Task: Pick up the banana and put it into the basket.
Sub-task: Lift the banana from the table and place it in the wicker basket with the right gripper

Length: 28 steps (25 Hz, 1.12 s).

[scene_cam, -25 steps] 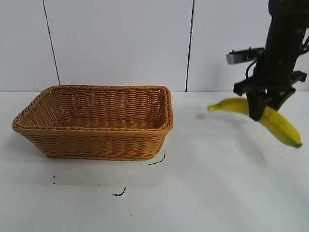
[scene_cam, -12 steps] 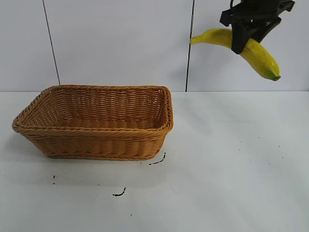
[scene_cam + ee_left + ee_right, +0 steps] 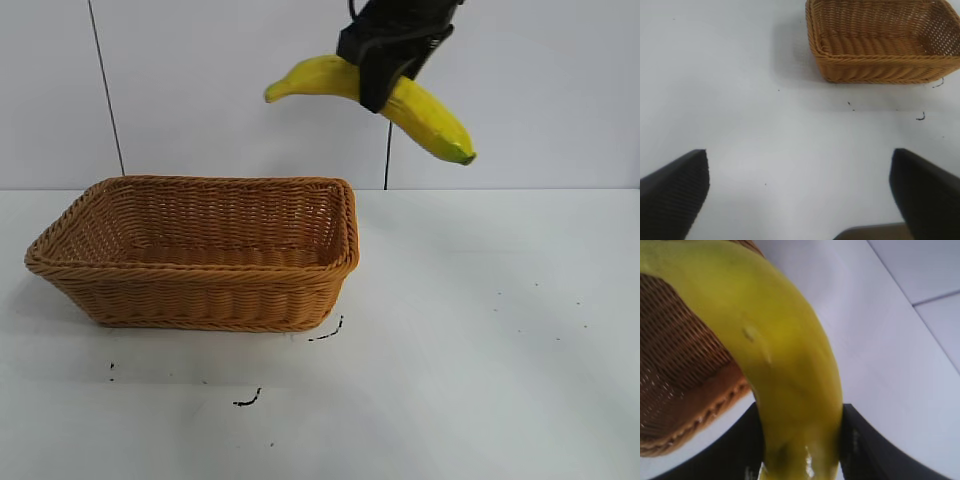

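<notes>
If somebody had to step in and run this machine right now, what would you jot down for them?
Right gripper: shut on the banana, held high in the air, just past the basket's right end, its greenish tip tilting down to the right.
Left gripper: open, holding nothing, parked above bare table beside the basket.
Basket: on the table, nothing in it.
Done: banana picked up.
Left: carry it over the basket, lower it, release it inside.

long curved yellow banana (image 3: 425, 112) with greenish tip, held in mid-air, slanting, above right end of rectangular light-brown woven wicker basket (image 3: 200, 295), upright on table.
</notes>
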Each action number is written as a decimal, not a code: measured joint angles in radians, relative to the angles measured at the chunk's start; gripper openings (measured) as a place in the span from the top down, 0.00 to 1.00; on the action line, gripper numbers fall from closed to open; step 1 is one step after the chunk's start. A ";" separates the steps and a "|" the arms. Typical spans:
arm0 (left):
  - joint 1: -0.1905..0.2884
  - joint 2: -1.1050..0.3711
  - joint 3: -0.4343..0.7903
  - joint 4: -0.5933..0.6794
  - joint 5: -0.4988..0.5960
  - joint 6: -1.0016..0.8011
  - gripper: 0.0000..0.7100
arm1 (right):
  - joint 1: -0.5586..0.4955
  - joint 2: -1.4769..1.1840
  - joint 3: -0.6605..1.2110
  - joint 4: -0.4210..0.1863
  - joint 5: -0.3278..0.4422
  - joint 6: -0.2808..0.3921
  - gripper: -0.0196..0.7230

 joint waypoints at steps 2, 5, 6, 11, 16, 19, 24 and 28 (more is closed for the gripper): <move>0.000 0.000 0.000 0.000 0.000 0.000 0.02 | 0.027 0.030 0.000 -0.007 -0.044 -0.004 0.55; 0.000 0.000 0.000 0.000 0.000 0.000 0.02 | 0.046 0.088 0.000 -0.019 -0.139 -0.022 0.55; 0.000 0.000 0.000 0.000 0.000 0.000 0.02 | 0.049 0.112 0.000 -0.024 -0.170 -0.022 0.55; 0.000 0.000 0.000 0.000 0.000 0.000 0.02 | 0.049 0.191 0.000 -0.030 -0.259 -0.023 0.55; 0.000 0.000 0.000 0.000 0.000 0.000 0.02 | 0.049 0.255 0.000 -0.005 -0.298 -0.025 0.55; 0.000 0.000 0.000 0.000 0.000 0.000 0.02 | 0.049 0.272 0.000 0.002 -0.299 -0.025 0.55; 0.000 0.000 0.000 0.000 0.000 0.000 0.02 | 0.049 0.272 0.000 0.003 -0.308 -0.023 0.30; 0.000 0.000 0.000 0.000 0.000 0.000 0.02 | 0.049 0.259 -0.010 0.003 -0.256 0.022 0.07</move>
